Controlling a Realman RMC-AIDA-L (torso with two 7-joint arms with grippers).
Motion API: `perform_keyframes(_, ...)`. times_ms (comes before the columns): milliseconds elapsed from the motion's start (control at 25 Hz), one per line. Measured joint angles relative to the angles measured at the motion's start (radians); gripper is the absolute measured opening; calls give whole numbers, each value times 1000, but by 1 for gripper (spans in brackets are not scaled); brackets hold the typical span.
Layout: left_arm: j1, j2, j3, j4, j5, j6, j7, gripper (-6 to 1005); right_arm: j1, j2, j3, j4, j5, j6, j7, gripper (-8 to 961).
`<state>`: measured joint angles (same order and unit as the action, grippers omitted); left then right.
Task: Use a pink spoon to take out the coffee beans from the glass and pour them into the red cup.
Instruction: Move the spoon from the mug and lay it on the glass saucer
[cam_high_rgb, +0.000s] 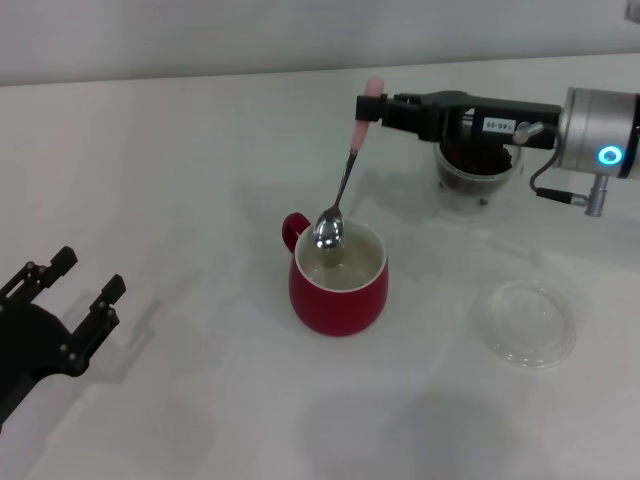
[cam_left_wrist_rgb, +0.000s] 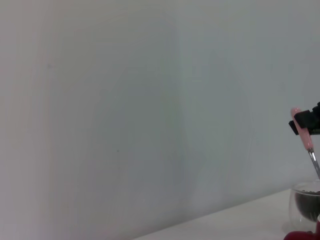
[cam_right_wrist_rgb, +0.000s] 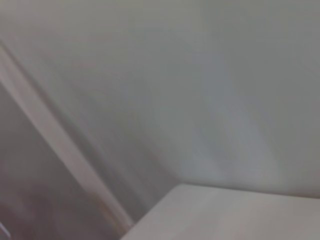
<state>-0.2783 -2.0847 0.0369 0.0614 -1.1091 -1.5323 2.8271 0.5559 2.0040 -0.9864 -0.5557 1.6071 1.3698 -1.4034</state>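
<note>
The red cup (cam_high_rgb: 339, 288) stands in the middle of the table, handle to the back left, with a pale inside. My right gripper (cam_high_rgb: 371, 108) reaches in from the right, shut on the pink spoon (cam_high_rgb: 347, 176) by its pink handle. The spoon hangs steeply, its silver bowl (cam_high_rgb: 330, 230) over the cup's rim; I cannot tell whether beans lie in it. Behind the right arm stands the glass (cam_high_rgb: 474, 168) with dark coffee beans (cam_high_rgb: 480, 157) inside. In the left wrist view the pink spoon (cam_left_wrist_rgb: 303, 134), the glass (cam_left_wrist_rgb: 306, 205) and the red cup's rim (cam_left_wrist_rgb: 302, 235) show at the edge.
A shallow clear round dish (cam_high_rgb: 526, 322) lies on the table to the right of the cup. My left gripper (cam_high_rgb: 75, 295) rests open at the near left, away from everything. A white wall rises behind the table.
</note>
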Motion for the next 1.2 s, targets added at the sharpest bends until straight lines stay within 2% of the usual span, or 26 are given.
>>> perform_keyframes(280, -5, 0, 0, 0, -6, 0, 0, 591, -36, -5, 76, -36, 15, 69, 115, 146)
perform_keyframes(400, -9, 1, -1, 0, -6, 0, 0, 591, -57, -14, 99, -59, 15, 103, 153, 146)
perform_keyframes(560, -10, 2, -4, 2, -7, 0, 0, 591, -91, -33, 103, -85, 16, 120, 173, 146)
perform_keyframes(840, -19, 2, -8, 3, -9, 12, 0, 590, -159, -85, 109, -107, 15, 160, 164, 146)
perform_keyframes(1000, -21, 3, -8, 4, -9, 13, 0, 590, -217, -112, 152, -97, 7, 168, 127, 146)
perform_keyframes(1200, -21, 3, -8, 6, -9, 14, 0, 591, -257, -127, 189, -62, 6, 175, 90, 146)
